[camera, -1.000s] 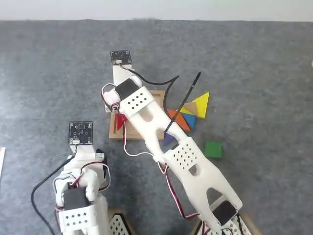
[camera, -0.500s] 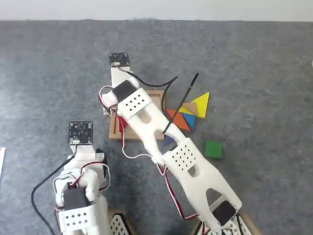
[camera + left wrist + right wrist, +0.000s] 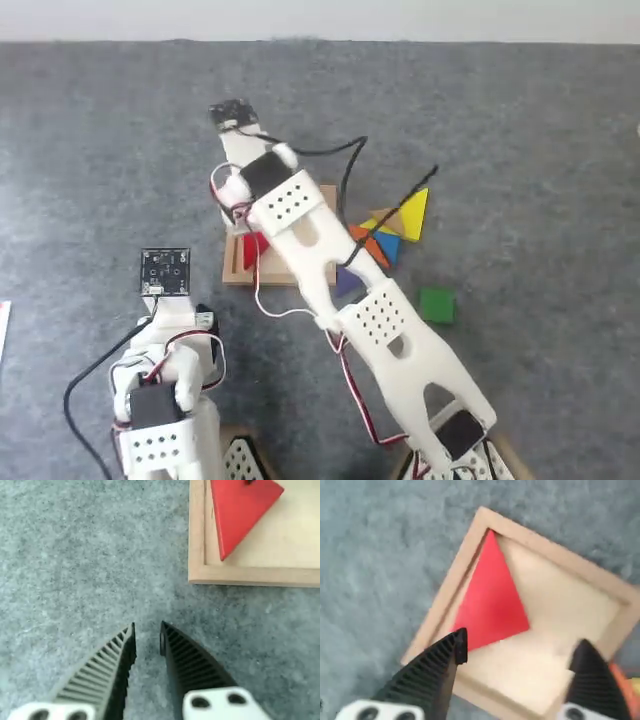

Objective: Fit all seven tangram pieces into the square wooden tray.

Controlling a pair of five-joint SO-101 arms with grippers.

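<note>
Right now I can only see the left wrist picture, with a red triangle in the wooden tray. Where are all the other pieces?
Observer: On the carpet beside the tray. A yellow triangle, an orange piece, a blue piece and a purple piece are bunched together.
Operator: Is there a green one?
Observer: Yes, a green square sits alone, apart from the bunch.
Operator: Where is the other arm?
Observer: The right arm stretches over the tray, its jaws wide open above it.
</note>
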